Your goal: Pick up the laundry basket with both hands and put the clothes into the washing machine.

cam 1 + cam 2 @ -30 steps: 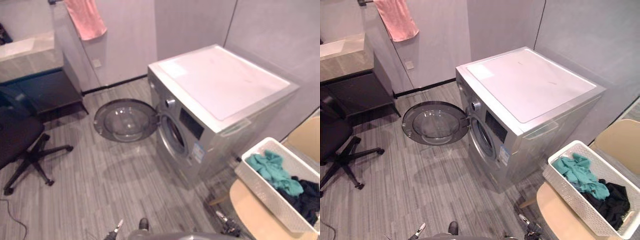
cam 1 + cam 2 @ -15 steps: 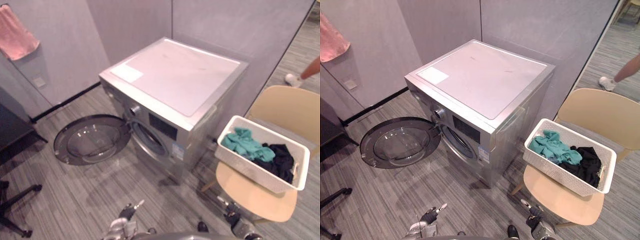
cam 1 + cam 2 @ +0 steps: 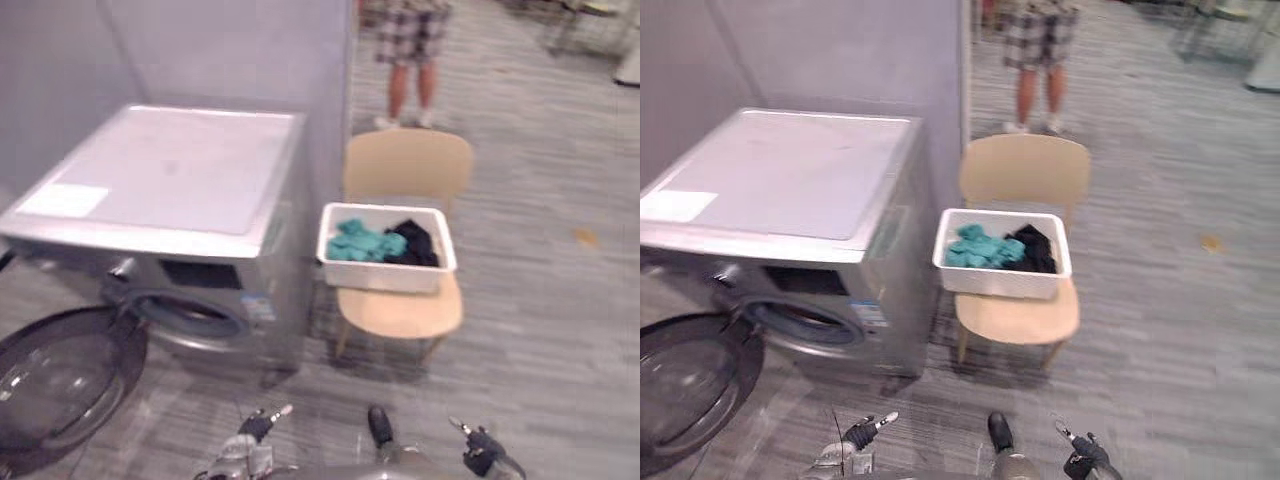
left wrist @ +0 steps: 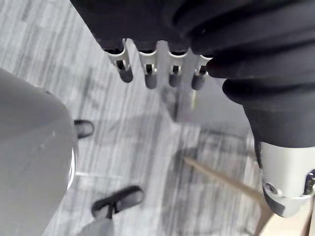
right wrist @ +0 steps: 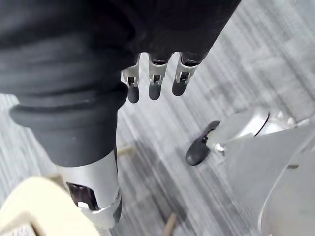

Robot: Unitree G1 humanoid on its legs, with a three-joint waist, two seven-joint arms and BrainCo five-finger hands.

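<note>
Fingers [image 4: 125, 69] on your left hand [image 3: 243, 452] and right hand [image 3: 482, 455] hang straight, holding nothing. Well ahead, the laundry basket [image 3: 385, 277] of clothes [image 3: 358, 243] sits at the chair [image 3: 400, 312] seat's back edge, long axis crosswise, slightly nearer your right.

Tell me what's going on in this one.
Nothing is being handled yet. The white laundry basket, holding teal clothes and black clothes, sits on a tan chair beside the washing machine, whose round door hangs open. The robot's left hand and right hand are low in front of it, fingers straight, holding nothing. A person stands behind the chair.
</note>
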